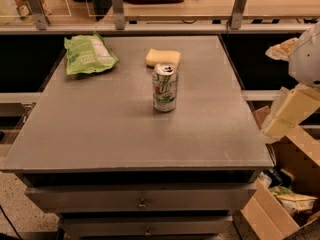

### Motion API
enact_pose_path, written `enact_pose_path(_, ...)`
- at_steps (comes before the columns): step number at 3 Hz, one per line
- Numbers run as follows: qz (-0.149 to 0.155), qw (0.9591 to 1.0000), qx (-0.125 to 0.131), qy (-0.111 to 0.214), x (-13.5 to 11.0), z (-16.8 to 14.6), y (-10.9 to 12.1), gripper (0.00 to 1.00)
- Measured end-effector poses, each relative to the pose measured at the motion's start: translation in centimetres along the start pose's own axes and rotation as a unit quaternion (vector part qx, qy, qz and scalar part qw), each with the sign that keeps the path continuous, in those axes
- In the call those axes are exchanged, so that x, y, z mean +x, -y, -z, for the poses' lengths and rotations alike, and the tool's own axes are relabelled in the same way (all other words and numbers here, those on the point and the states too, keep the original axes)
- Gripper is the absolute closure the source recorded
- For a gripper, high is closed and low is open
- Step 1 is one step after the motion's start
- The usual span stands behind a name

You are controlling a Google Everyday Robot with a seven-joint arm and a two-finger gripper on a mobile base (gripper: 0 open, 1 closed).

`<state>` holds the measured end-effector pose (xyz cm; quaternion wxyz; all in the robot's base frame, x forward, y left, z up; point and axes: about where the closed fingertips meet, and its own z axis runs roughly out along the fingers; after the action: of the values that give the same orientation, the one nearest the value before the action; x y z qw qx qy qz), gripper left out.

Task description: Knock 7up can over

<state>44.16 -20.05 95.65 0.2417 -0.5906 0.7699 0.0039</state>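
Observation:
The 7up can (pixel 164 88) stands upright near the middle of the grey table (pixel 100 134). It is white and green with a silver top and pull tab. My gripper (pixel 288 113) and arm show as white and cream parts at the right edge of the camera view. They are beyond the table's right side, well apart from the can and a little nearer to the camera than it.
A green chip bag (pixel 89 55) lies at the table's back left. A yellow sponge (pixel 163 57) lies just behind the can. A railing with posts (pixel 118 6) runs behind the table. Open cardboard boxes (pixel 280 204) sit on the floor at the right.

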Motion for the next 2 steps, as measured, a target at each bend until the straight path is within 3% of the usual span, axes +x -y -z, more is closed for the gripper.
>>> enact_pose_path(1, -0.020, 0.9977, 0.011, 0.063, -1.2, -3.6, 0.6, 0.00)
enact_pose_path(2, -0.031, 0.9921, 0.007, 0.122, -3.7, -7.6, 1.9, 0.00)
